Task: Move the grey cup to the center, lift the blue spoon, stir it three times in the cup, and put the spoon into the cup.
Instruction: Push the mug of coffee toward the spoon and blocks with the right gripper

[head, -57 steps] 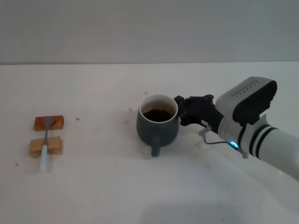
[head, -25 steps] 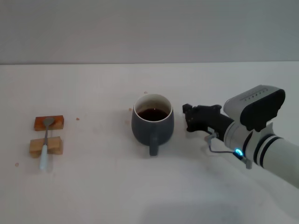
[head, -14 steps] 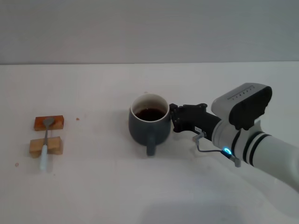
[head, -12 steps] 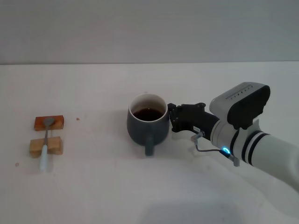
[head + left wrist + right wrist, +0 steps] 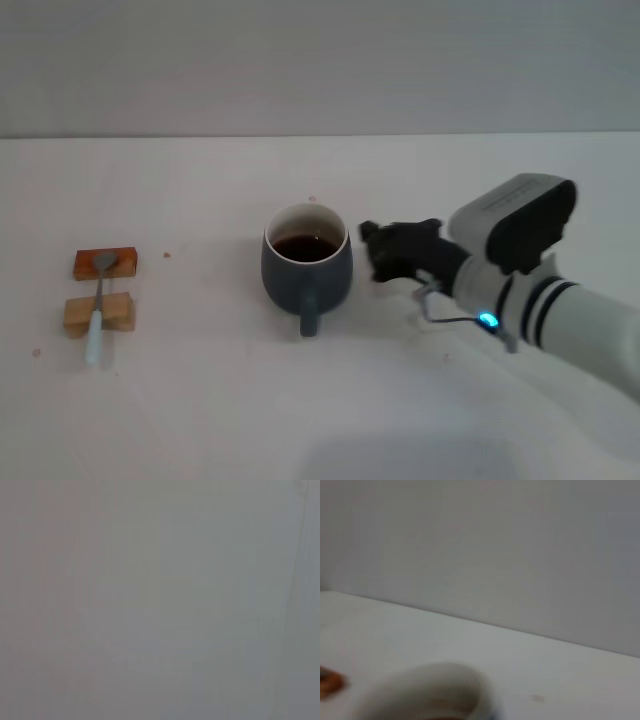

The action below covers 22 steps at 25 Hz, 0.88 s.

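The grey cup [image 5: 306, 267] stands upright near the middle of the white surface [image 5: 200, 400], handle toward the robot, dark liquid inside; the right gripper [image 5: 372, 250] sits just beside its right wall, a small gap showing; whether its jaws are open cannot be told; the blue spoon [image 5: 98, 305] lies across two wooden blocks [image 5: 100, 290] far left.
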### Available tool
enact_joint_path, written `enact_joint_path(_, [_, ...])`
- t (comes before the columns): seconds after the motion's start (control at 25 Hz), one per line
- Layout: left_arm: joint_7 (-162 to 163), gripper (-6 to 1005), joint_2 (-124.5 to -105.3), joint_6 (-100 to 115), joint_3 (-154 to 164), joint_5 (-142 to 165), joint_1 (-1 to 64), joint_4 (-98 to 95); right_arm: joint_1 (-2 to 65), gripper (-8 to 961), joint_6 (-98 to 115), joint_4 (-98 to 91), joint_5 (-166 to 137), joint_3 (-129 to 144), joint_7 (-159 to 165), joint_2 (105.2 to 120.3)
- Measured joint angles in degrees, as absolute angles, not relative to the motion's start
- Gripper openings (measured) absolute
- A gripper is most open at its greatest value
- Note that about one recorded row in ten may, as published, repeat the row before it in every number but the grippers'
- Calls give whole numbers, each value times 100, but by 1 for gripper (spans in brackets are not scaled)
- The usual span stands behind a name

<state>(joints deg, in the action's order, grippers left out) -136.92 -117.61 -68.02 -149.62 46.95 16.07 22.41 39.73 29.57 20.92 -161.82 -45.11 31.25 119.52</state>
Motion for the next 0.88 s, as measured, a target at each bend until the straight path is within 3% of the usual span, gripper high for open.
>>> enact_joint_path(0.88, [-13818,678,-11874,-5727,-13677,4680,1543,2294,3803,68,3655,1090,-16169,-7079,566,11766])
